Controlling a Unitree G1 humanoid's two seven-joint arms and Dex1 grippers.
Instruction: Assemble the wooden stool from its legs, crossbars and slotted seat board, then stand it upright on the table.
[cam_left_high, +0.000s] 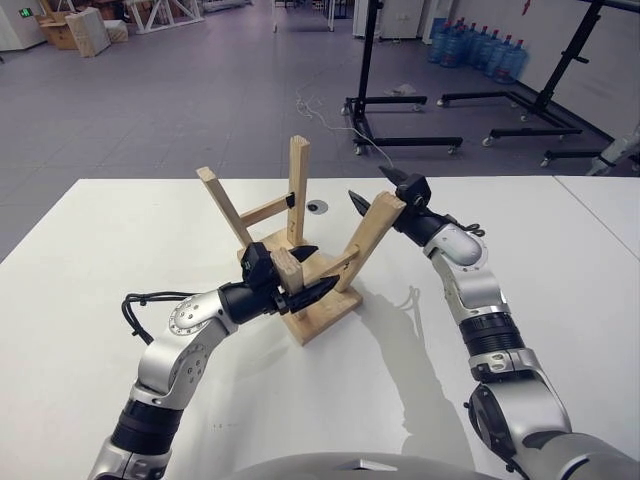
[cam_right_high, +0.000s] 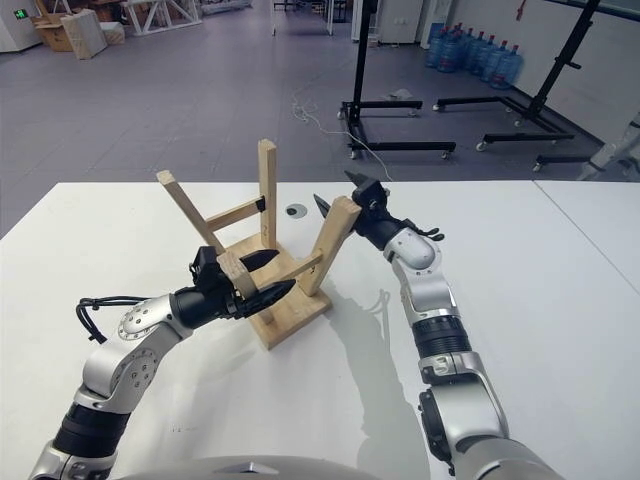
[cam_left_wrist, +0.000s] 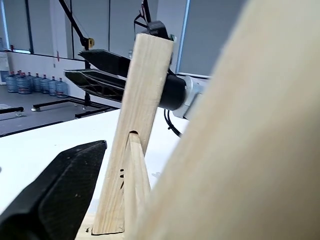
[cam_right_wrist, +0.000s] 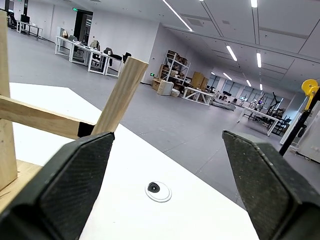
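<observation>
The wooden stool lies upside down mid-table, its slotted seat board (cam_left_high: 326, 306) flat on the surface and its legs pointing up, joined by crossbars (cam_left_high: 265, 211). My left gripper (cam_left_high: 311, 271) is open, its fingers either side of the short near leg (cam_left_high: 288, 268). In the left wrist view one finger (cam_left_wrist: 55, 195) stands apart from that leg (cam_left_wrist: 250, 125). My right gripper (cam_left_high: 375, 190) is wide open just behind the top of the right leg (cam_left_high: 372, 235). In the right wrist view nothing lies between its fingers, and the far left leg (cam_right_wrist: 120, 95) shows beyond.
A round cable grommet (cam_left_high: 317, 207) sits in the white table (cam_left_high: 100, 250) behind the stool. A black cable (cam_left_high: 140, 300) loops by my left forearm. A second table (cam_left_high: 612, 205) adjoins at the right. Black stands and water bottles are on the floor beyond.
</observation>
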